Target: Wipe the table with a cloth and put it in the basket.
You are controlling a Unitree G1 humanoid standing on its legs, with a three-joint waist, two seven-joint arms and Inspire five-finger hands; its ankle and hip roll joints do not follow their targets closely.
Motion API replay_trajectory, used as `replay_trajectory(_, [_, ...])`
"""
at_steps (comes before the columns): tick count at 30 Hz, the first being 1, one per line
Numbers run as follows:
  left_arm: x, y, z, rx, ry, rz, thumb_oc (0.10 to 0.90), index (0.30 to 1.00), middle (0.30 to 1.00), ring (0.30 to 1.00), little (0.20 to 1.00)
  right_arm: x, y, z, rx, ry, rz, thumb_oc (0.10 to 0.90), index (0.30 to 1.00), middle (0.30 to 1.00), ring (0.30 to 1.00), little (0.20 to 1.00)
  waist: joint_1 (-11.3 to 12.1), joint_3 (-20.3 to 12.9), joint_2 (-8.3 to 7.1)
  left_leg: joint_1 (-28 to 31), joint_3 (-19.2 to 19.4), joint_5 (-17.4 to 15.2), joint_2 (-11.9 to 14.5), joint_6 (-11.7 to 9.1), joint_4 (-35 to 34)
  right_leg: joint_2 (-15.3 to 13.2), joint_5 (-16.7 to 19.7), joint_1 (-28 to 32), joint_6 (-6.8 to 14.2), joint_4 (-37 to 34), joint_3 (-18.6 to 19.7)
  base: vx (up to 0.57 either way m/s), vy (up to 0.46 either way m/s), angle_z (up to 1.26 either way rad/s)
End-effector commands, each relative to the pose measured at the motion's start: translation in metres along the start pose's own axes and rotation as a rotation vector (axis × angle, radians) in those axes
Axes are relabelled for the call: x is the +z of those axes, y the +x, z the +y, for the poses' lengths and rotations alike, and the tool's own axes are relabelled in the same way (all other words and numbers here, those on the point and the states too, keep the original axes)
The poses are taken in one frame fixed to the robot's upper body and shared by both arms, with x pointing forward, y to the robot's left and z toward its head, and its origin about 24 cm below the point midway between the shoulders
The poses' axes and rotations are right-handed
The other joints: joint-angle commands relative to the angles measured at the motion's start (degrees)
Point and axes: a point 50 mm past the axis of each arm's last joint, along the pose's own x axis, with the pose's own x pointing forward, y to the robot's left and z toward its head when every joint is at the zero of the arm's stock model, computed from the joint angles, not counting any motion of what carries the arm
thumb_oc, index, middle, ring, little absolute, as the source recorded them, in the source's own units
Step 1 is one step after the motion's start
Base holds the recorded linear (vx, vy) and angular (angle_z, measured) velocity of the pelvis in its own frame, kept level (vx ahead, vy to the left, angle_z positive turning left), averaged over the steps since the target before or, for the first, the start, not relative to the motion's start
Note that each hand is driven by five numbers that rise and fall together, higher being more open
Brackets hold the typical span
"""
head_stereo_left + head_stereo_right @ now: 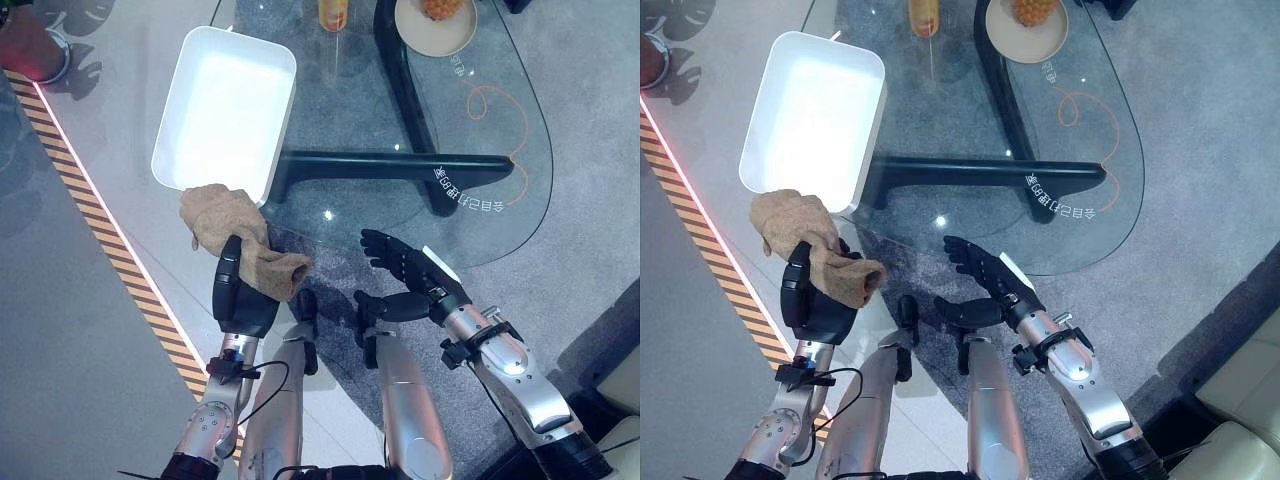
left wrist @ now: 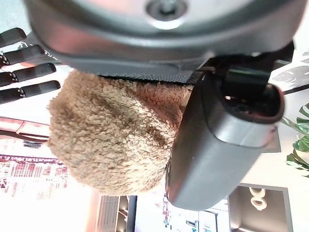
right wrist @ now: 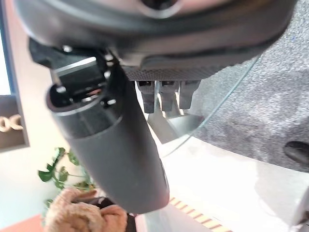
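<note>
Beside the white basket (image 1: 225, 110), my left hand (image 1: 243, 290) grips the tan cloth (image 1: 235, 235); my right hand (image 1: 400, 262) is open. Next, lift it over the rim and release.

White basket (image 1: 215, 120) lies open, nothing blocking its mouth
</note>
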Motion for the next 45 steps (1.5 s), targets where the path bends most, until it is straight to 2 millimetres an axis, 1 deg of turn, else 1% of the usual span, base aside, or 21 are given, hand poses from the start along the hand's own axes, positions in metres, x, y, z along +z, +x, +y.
replay_trajectory(1, [0.012,0.012,-0.048,-0.322,0.076,-0.041,0.1,0.3,0.3,0.3,0.2,0.042,-0.002,-0.003,-0.014,0.021,-0.249,0.8,0.9,0.9,0.9,0.9,0.7,-1.6,-0.61,0.7,2.2,-5.9,-1.2,1.8,7.4,3.2,7.6,1.3,-0.2,-6.3,0.4,0.0,0.018,-0.06])
replay_trajectory(3, [0.017,0.012,-0.049,-0.323,0.141,-0.052,0.1,0.3,0.3,0.3,0.2,0.038,-0.003,-0.003,-0.016,0.038,-0.227,0.8,0.9,0.9,0.9,0.9,0.6,-1.6,-0.48,0.7,2.3,-5.8,-1.1,1.7,7.6,3.2,7.5,1.2,-0.3,-6.2,0.5,0.04,0.039,-0.05])
replay_trajectory(4, [0.019,0.012,-0.048,-0.315,0.186,-0.059,0.1,0.3,0.3,0.3,0.2,0.034,-0.003,-0.002,-0.011,0.049,-0.205,0.8,0.9,0.9,0.9,0.9,0.6,-1.6,-0.17,1.6,1.8,-7.6,-1.1,1.3,8.2,3.3,5.8,2.1,0.1,-5.5,0.8,0.0,0.055,-0.02])
replay_trajectory(5, [0.022,0.014,-0.05,-0.317,0.234,-0.068,0.1,0.3,0.3,0.3,0.2,0.032,-0.003,-0.001,-0.001,0.053,-0.187,0.8,0.9,0.9,0.9,0.9,0.4,-1.6,-0.23,0.5,2.5,-5.8,-1.1,1.7,7.9,3.2,7.3,1.1,-0.4,-5.9,0.7,0.08,0.085,-0.03])
replay_trajectory(6, [0.027,0.015,-0.051,-0.303,0.294,-0.081,0.1,0.3,0.3,0.3,0.2,0.026,-0.004,0.002,0.009,0.055,-0.154,0.8,0.9,0.9,0.9,0.9,0.4,-1.6,0.08,1.4,2.0,-7.7,-1.1,1.3,8.7,3.4,5.4,1.8,-0.1,-4.9,1.1,0.01,0.069,-0.05])
replay_trajectory(8, [0.033,0.019,-0.054,-0.295,0.371,-0.105,0.1,0.3,0.3,0.3,0.2,0.02,-0.003,0.005,0.032,0.063,-0.113,0.8,0.9,0.9,0.9,0.9,0.2,-1.6,0.2,1.2,2.1,-7.6,-1.0,1.3,9.1,3.3,5.2,1.7,-0.2,-4.5,1.2,0.06,0.083,-0.09])
replay_trajectory(9, [0.04,0.024,-0.057,-0.272,0.457,-0.13,0.1,0.3,0.3,0.3,0.2,0.012,-0.002,0.009,0.06,0.081,-0.068,0.8,0.9,0.9,0.9,0.9,0.1,-1.6,0.35,0.9,2.1,-7.6,-0.9,1.2,9.5,3.3,5.1,1.6,-0.3,-4.3,1.4,0.02,0.073,-0.08])
replay_trajectory(10, [0.042,0.025,-0.058,-0.268,0.48,-0.137,0.1,0.3,0.3,0.3,0.2,0.01,-0.002,0.01,0.065,0.083,-0.055,0.8,0.9,0.9,0.9,0.9,0.0,-1.6,0.37,0.8,2.1,-7.6,-0.9,1.2,9.6,3.2,5.0,1.5,-0.3,-4.2,1.4,0.03,0.076,-0.06])
replay_trajectory(12, [0.049,0.035,-0.066,-0.259,0.588,-0.174,0.1,0.3,0.3,0.3,0.2,0.0,0.0,0.016,0.096,0.098,0.007,0.8,0.9,0.9,0.9,0.9,-0.1,-1.6,0.61,0.3,2.2,-7.4,-0.7,1.1,10.2,3.1,4.9,1.3,-0.5,-3.8,1.7,0.03,0.079,-0.07])
replay_trajectory(15, [0.058,0.046,-0.076,-0.244,0.677,-0.231,0.1,0.3,0.3,0.3,0.2,-0.012,0.002,0.023,0.128,0.123,0.078,0.8,0.9,0.9,0.9,0.9,-0.4,-1.6,0.85,-0.4,2.3,-7.4,-0.6,1.0,10.9,3.1,4.8,1.0,-0.6,-3.4,2.1,0.04,0.089,-0.07])
replay_trajectory(19, [0.069,0.06,-0.092,-0.172,0.869,-0.333,0.1,0.3,0.3,0.3,0.2,-0.036,-0.002,0.032,0.165,0.116,0.233,0.8,0.9,0.9,0.9,0.9,-0.9,-1.6,1.1,-1.7,2.7,-7.3,-0.2,1.1,11.9,2.9,4.9,-0.2,-0.7,-3.2,3.1,0.05,0.104,-0.07])
replay_trajectory(20, [0.069,0.061,-0.093,-0.167,0.87,-0.338,0.1,0.3,0.3,0.3,0.2,-0.037,-0.002,0.032,0.166,0.116,0.238,0.8,0.9,0.9,0.9,0.9,-0.9,-1.6,1.09,-1.8,2.7,-7.3,-0.2,1.1,12.0,2.9,4.9,-0.2,-0.7,-3.1,3.2,0.03,0.087,-0.04])
replay_trajectory(25, [0.083,0.07,-0.105,-0.089,1.031,-0.456,0.1,0.3,0.3,0.3,0.2,-0.063,-0.01,0.036,0.175,0.138,0.392,0.8,0.9,0.9,0.9,0.9,-1.1,-1.6,1.43,-3.6,3.4,-7.6,0.2,1.4,12.9,2.7,5.3,-2.4,-0.6,-3.1,4.1,0.04,0.092,-0.09])
replay_trajectory(26, [0.085,0.071,-0.106,-0.08,1.052,-0.467,0.1,0.3,0.3,0.3,0.2,-0.065,-0.011,0.037,0.178,0.14,0.401,0.8,0.9,0.9,0.9,0.9,-1.1,-1.6,1.46,-3.8,3.5,-7.7,0.3,1.4,12.9,2.7,5.4,-2.6,-0.6,-3.1,4.2,0.04,0.1,-0.02])
replay_trajectory(31, [0.105,0.091,-0.122,-0.002,1.179,-0.587,0.1,0.3,0.3,0.3,0.2,-0.089,-0.02,0.045,0.187,0.17,0.52,0.8,0.9,0.9,0.9,0.9,-1.7,-1.6,1.63,-5.7,4.5,-8.4,0.7,1.7,13.3,2.4,6.0,-5.4,0.0,-3.7,5.3,0.04,0.12,-0.04])
replay_trajectory(33, [0.109,0.094,-0.125,0.009,1.203,-0.603,0.1,0.3,0.3,0.3,0.2,-0.092,-0.022,0.046,0.187,0.176,0.53,0.8,0.9,0.9,0.9,0.9,-1.7,-1.6,1.61,-6.0,4.7,-8.5,0.9,1.8,13.2,2.4,6.1,-5.7,0.1,-3.9,5.4,0.03,0.057,-0.04])
replay_trajectory(37, [0.131,0.111,-0.141,0.08,1.306,-0.705,0.1,0.3,0.3,0.3,0.2,-0.104,-0.029,0.056,0.201,0.211,0.573,0.8,0.9,0.9,0.9,0.9,-2.2,-1.6,0.97,-7.6,5.3,-9.0,1.4,1.8,13.0,2.3,7.3,-7.5,1.0,-5.2,5.9,0.02,0.061,-0.07])
replay_trajectory(38, [0.14,0.116,-0.146,0.101,1.333,-0.742,0.1,0.3,0.3,0.3,0.2,-0.107,-0.031,0.058,0.201,0.217,0.585,0.8,0.9,0.9,0.9,0.9,-2.5,-1.6,0.62,-8.1,5.4,-9.2,1.5,1.8,12.7,2.2,7.8,-8.1,1.5,-5.9,6.0,0.02,0.041,-0.09])
replay_trajectory(40, [0.146,0.12,-0.152,0.114,1.366,-0.772,0.1,0.3,0.3,0.3,0.2,-0.109,-0.032,0.06,0.201,0.233,0.591,0.8,0.9,0.9,0.9,0.9,-2.6,-1.6,0.4,-8.6,5.4,-9.4,1.5,1.8,12.6,2.2,8.2,-8.6,1.8,-6.3,6.0,0.01,0.033,-0.09])
replay_trajectory(41, [0.154,0.124,-0.159,0.13,1.424,-0.809,0.1,0.3,0.3,0.3,0.2,-0.111,-0.034,0.061,0.201,0.25,0.596,0.8,0.9,0.9,0.9,0.9,-2.8,-1.6,0.19,-9.2,5.4,-9.6,1.5,1.8,12.5,2.1,8.7,-9.3,2.1,-6.9,6.0,0.01,0.027,-0.08])
replay_trajectory(45, [0.159,0.127,-0.165,0.134,1.469,-0.833,0.1,0.3,0.3,0.3,0.2,-0.113,-0.034,0.062,0.203,0.254,0.596,0.8,0.9,0.9,0.9,0.9,-2.9,-1.6,-0.03,-9.9,5.4,-9.7,1.6,1.8,12.4,2.1,9.3,-10.0,2.3,-7.2,6.0,0.0,0.007,-0.02])
